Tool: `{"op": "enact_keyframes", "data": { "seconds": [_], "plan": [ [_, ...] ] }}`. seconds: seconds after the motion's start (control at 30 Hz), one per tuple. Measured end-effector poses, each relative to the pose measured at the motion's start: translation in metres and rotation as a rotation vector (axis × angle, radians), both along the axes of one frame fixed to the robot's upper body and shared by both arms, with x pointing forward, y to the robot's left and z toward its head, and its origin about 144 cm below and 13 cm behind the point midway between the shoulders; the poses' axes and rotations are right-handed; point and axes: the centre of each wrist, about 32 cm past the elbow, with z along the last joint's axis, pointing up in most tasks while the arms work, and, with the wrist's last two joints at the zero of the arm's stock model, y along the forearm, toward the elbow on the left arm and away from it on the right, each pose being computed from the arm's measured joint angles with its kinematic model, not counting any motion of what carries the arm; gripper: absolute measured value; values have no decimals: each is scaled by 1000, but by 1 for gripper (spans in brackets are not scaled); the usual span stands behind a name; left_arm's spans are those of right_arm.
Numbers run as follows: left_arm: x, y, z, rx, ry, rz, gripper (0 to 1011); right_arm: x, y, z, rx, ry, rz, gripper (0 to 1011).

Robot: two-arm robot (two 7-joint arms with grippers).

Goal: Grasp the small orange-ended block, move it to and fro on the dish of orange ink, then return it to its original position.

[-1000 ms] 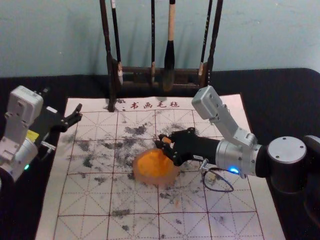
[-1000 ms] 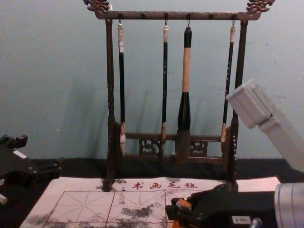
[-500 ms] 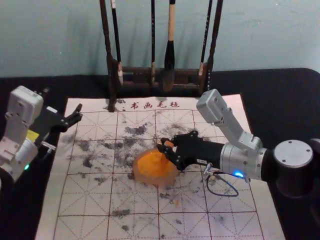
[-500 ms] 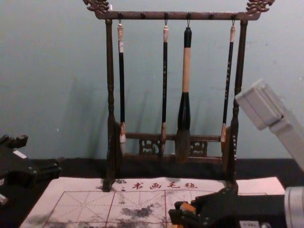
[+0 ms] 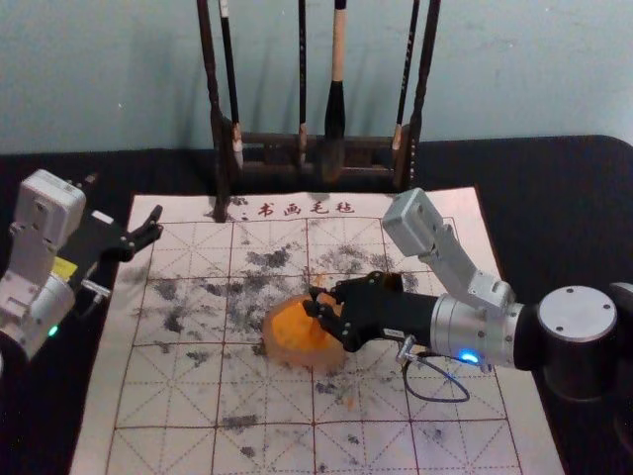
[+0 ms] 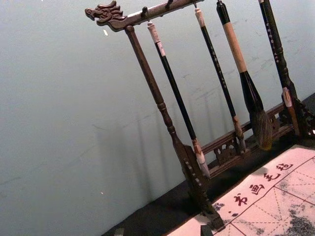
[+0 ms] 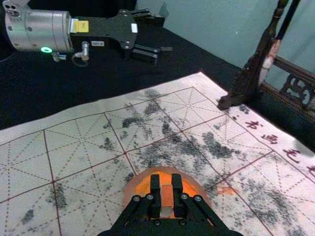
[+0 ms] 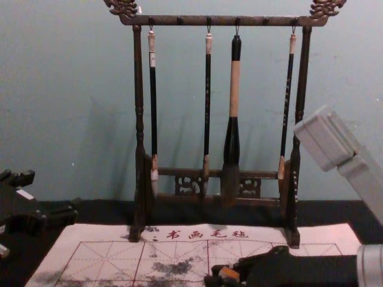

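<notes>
**Right gripper, over ink dish, pinches block**

A black-covered table bears a pale gridded mat; a dark rack at its far edge holds four hanging brushes. The left gripper hangs near the mat's far left corner, fingers spread wide. The right gripper reaches in from the right, fingers closed around the block. The round dish of orange ink sits mid-mat. The small block is between the fingertips, above the dish's right part; whether it touches ink, I cannot tell.

Head view high, chest low, sharing rack
</notes>
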Motion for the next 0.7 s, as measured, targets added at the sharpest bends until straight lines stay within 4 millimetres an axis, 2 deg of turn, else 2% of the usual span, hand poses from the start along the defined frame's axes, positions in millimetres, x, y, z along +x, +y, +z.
{"op": "enact_keyframes", "data": {
  "seconds": [0.7],
  "plan": [
    [0, 0, 0, 0, 0, 0, 1001, 5, 19, -1, 10, 2, 21, 134]
  ]
}}
